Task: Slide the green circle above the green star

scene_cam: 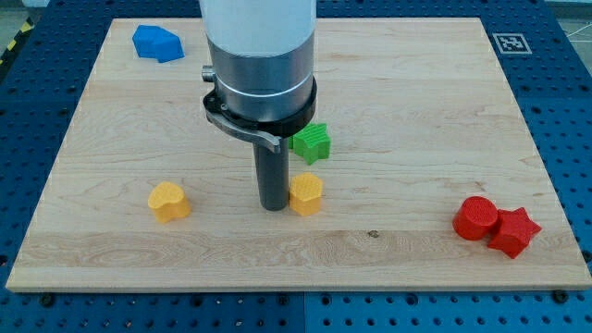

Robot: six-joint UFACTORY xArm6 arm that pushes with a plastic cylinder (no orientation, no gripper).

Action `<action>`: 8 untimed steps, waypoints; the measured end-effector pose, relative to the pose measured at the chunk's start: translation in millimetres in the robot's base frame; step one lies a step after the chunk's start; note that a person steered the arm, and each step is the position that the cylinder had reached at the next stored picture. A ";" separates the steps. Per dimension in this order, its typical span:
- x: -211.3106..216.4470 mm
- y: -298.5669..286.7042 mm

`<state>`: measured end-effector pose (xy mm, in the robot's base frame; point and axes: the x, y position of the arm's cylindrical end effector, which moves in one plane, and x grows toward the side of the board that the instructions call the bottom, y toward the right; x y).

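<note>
The green star [313, 142] lies near the middle of the wooden board [416, 111], partly hidden on its left by the arm's grey collar. Only a sliver of the green circle shows, at the star's left; the arm's wide body covers the board behind it. My tip [273, 207] rests on the board just below and left of the green star. It stands right beside the left edge of a yellow hexagon block [307, 194], touching or almost touching it.
A yellow heart block [169, 201] lies at the view's lower left. A blue block [157, 43] sits at the top left. A red circle [475, 218] and a red star [515, 231] touch each other at the lower right.
</note>
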<state>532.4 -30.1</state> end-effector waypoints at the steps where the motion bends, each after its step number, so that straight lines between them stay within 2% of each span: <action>1: 0.0 -1.5; 3: -46.8 -36.8; 5: -80.2 -11.2; 8: -107.1 8.2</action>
<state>425.3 -21.8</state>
